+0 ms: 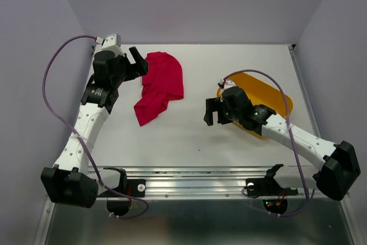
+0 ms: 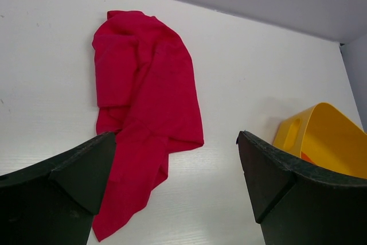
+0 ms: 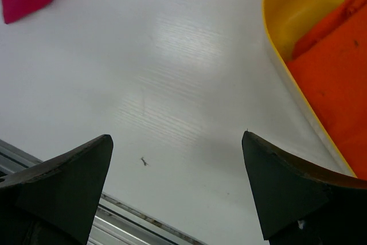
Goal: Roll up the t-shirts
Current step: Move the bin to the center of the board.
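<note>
Left end effector (image 2: pixel 176 137): fingers spread wide, holding nothing, at far left just beside the crimson t-shirt (image 1: pixel 160 84), which lies crumpled on the white desk (image 1: pixel 229 61). Right end effector (image 1: pixel 212 112): likewise spread and empty, at the left side of the yellow tub (image 1: pixel 272 91). Orange-red t-shirt (image 3: pixel 335 78): inside that tub, at right.

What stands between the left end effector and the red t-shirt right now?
Nothing visible. The open left end effector faces the crumpled red t-shirt, which lies on the table directly ahead of its fingers. The yellow tub sits off on the right side, out of that path.
</note>
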{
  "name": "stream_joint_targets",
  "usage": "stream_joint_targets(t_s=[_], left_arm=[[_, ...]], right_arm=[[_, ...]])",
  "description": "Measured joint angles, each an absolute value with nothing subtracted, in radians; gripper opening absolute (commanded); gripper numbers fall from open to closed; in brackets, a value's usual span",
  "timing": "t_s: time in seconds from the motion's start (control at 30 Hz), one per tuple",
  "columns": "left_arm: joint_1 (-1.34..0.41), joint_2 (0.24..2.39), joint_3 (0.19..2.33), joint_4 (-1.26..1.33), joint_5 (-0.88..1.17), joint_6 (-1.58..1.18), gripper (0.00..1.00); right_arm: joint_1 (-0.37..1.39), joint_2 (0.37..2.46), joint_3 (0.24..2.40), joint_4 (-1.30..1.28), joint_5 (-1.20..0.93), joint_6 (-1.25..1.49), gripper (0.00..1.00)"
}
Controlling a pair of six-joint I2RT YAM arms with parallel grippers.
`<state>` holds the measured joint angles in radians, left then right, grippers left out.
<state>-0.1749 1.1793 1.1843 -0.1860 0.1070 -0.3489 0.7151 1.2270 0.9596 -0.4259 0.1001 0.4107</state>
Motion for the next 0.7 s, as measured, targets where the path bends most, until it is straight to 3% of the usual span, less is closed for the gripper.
stream_joint_targets(t_s=[0.27,0.7], left_arm=[[-0.179,1.240,1.184,-0.188,0.107,-0.351,0.99],[-0.196,1.367,1.137,-0.227,0.076,-0.357,0.99]], right_arm=[[0.696,1.244,0.873,-0.513,0.278,0.484,1.00],[0.387,1.439,0.966,-0.424,0.341,0.405,1.00]])
